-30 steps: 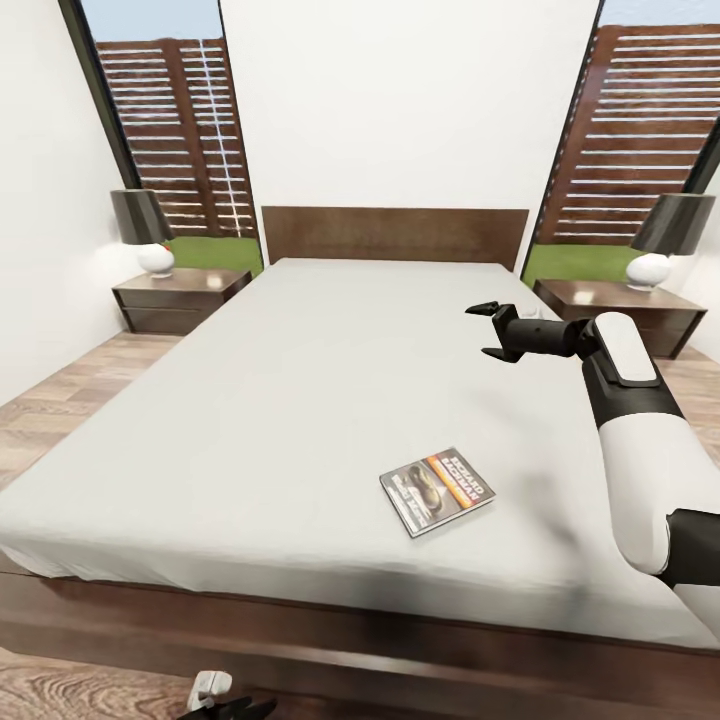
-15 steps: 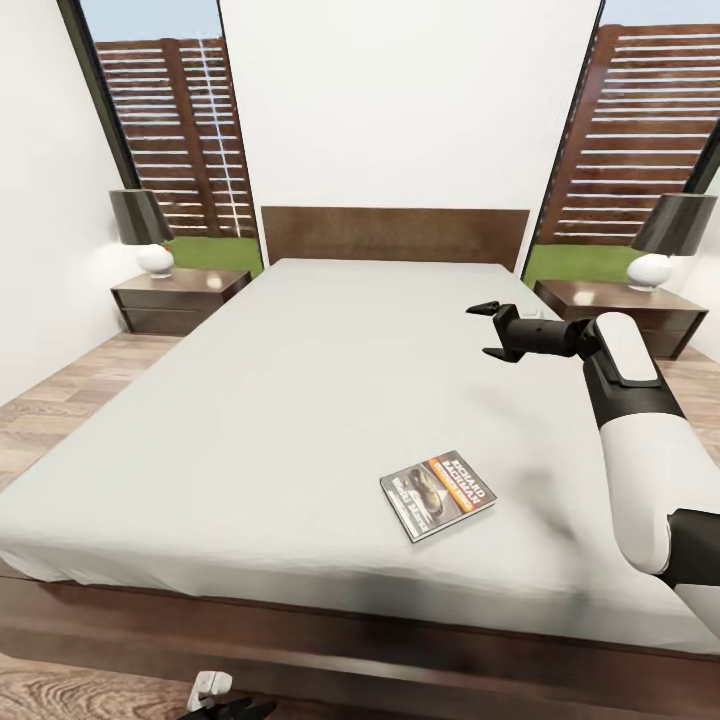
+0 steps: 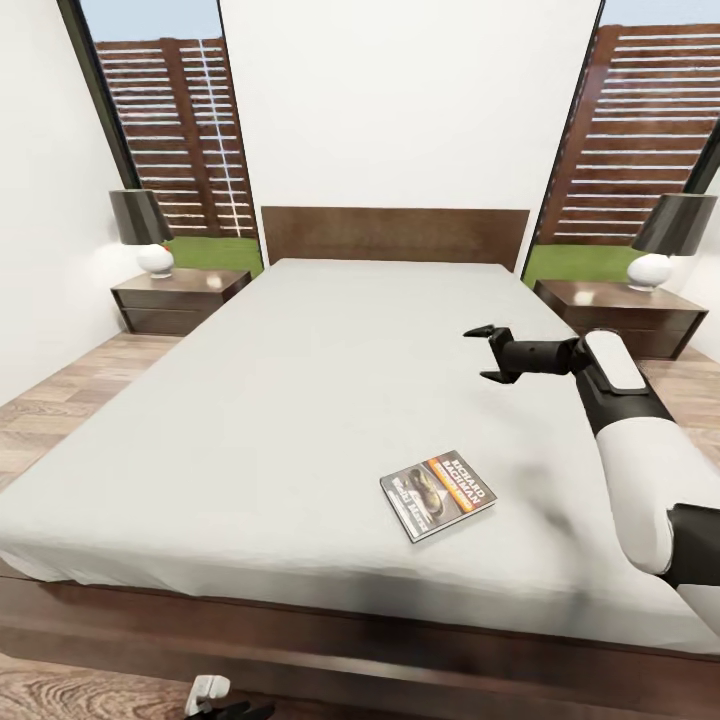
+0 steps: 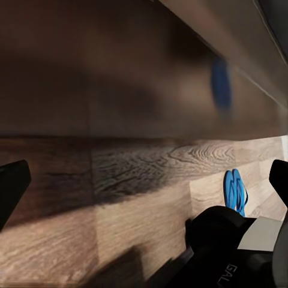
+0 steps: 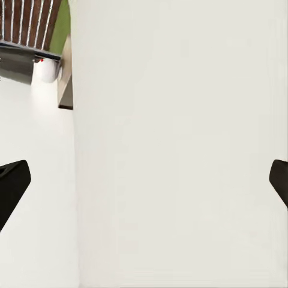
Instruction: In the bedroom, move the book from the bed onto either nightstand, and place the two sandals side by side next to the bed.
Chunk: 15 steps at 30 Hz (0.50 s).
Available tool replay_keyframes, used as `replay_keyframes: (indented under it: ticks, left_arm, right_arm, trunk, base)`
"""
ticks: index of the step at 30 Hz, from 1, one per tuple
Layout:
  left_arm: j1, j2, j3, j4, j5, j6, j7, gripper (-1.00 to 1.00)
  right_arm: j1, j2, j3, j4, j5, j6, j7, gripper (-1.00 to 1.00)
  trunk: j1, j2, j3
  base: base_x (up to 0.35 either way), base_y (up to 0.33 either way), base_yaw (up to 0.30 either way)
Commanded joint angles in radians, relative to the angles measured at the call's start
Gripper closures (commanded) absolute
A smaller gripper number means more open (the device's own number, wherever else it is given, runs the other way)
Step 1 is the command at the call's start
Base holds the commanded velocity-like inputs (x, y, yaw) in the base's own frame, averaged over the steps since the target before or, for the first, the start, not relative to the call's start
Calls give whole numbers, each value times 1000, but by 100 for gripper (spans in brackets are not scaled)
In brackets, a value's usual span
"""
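The bed (image 3: 300, 400) carries smooth matt grey cloth over a dark wood frame. The book (image 3: 437, 492) has a glossy paper cover. The floor (image 4: 120, 198) shows grained wood planks.

bed (image 3: 300, 400) top bare around book (image 3: 437, 492) | nightstands (lamps (image 3: 140, 232) occupy tops)

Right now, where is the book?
In the head view the book lies flat on the bed, near its foot end and right of centre, closer to the robot than the open right end effector.
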<state>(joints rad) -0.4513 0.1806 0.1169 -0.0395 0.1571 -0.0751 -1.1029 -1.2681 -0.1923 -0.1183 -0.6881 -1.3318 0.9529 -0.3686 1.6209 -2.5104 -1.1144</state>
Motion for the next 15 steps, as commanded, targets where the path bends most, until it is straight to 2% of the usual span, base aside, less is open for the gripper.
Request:
replay_keyframes:
  ticks: [1,8,15]
  left_arm:
    - [1,0,7,1,-7,-8,-2,-100]
    - [4,2,7,1,-7,-8,-3,-100]
    - [5,3,7,1,-7,-8,-3,-100]
  right_arm:
    - [-1,-2,-2,23,-11,3,-9,-100]
    - [-1,-14,-6,148,-15,2,11,-100]
    - [-1,-30,-7,203,-14,3,46,-100]
  trunk:
    - [0,0,-1]
    - [0,0,-1]
    - [0,0,-1]
  base:
    - [0,0,0]
    - [0,0,0]
    - [0,0,0]
